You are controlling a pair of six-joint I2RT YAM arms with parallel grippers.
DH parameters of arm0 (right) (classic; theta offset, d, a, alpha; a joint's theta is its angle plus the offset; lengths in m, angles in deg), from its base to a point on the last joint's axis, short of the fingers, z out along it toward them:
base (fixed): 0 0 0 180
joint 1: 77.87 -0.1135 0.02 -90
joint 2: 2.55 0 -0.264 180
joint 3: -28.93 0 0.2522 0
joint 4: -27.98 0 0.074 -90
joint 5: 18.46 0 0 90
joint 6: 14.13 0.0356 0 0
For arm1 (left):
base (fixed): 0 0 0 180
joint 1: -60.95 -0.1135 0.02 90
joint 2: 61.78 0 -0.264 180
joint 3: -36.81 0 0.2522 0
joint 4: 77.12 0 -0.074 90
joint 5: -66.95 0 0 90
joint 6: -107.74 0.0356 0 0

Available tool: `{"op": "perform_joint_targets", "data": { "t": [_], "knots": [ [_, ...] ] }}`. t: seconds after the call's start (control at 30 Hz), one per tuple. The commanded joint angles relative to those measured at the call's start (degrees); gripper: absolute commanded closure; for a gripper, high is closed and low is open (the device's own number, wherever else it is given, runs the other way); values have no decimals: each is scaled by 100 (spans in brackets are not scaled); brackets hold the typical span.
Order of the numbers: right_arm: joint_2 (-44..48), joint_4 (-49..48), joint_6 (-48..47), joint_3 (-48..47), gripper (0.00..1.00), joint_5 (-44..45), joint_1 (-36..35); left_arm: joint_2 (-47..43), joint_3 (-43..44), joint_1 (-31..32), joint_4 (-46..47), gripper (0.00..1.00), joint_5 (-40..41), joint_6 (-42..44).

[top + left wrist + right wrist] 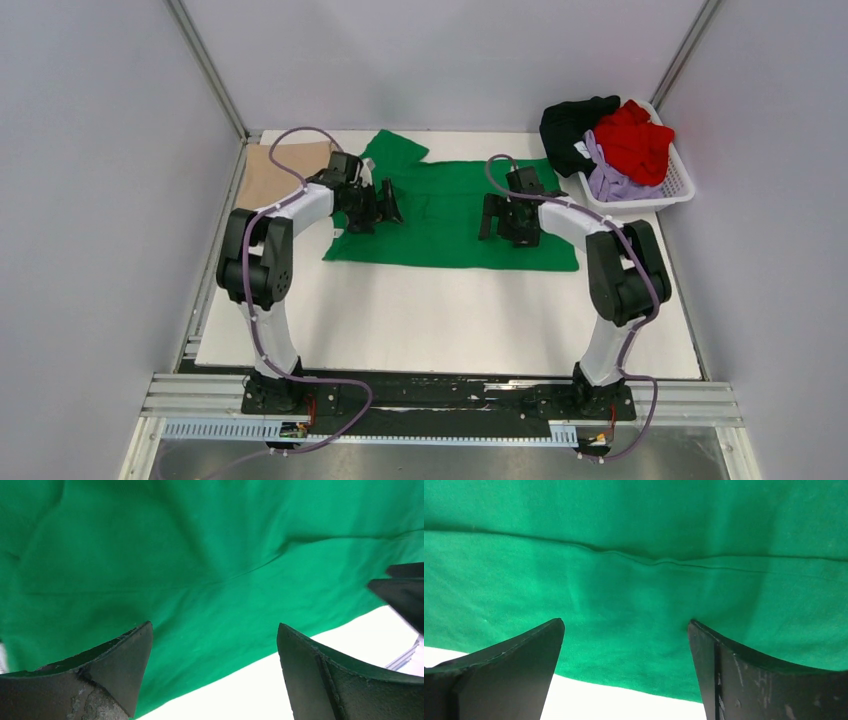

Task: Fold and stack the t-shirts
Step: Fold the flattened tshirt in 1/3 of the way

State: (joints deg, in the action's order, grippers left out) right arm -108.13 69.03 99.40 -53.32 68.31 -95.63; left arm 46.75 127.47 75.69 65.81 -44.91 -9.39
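The bright green cloth t-shirt lies spread on the white table, seemingly part-folded; the left gripper and right gripper hover over it, jaws apart, empty; a flat tan cloth shirt sits far-left (likely finished); the black shirt, red shirt and lavender shirt wait in the white plastic basket.

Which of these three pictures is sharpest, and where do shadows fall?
Top external view: sharpest overall, evenly lit, hardly any shadow on the green t-shirt. Left wrist view: cloth slightly smeared. Right wrist view: weave crisp nearby, shade beside the right gripper.
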Motion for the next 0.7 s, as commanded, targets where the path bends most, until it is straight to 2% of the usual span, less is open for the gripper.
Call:
{"op": "perform_joint_targets", "data": {
  "t": [0.0,0.13,0.27,0.43,0.67],
  "knots": [
    [-40,-164,88,159,0,-86,1,184,-421,0,191,0,-159,-297],
    [279,-154,356,1017,0,-260,-24,17,-1029,76,178,0,-17,-252],
    [839,-40,550,1926,0,-432,-143,-535,-1829,336,99,0,49,-331],
    [1788,216,918,2837,0,-670,-587,-1993,-3059,848,-357,0,596,-562],
    [2737,1132,1600,3403,0,-691,-1325,-3882,-4405,1210,-1049,0,563,-1090]
  ]
}}
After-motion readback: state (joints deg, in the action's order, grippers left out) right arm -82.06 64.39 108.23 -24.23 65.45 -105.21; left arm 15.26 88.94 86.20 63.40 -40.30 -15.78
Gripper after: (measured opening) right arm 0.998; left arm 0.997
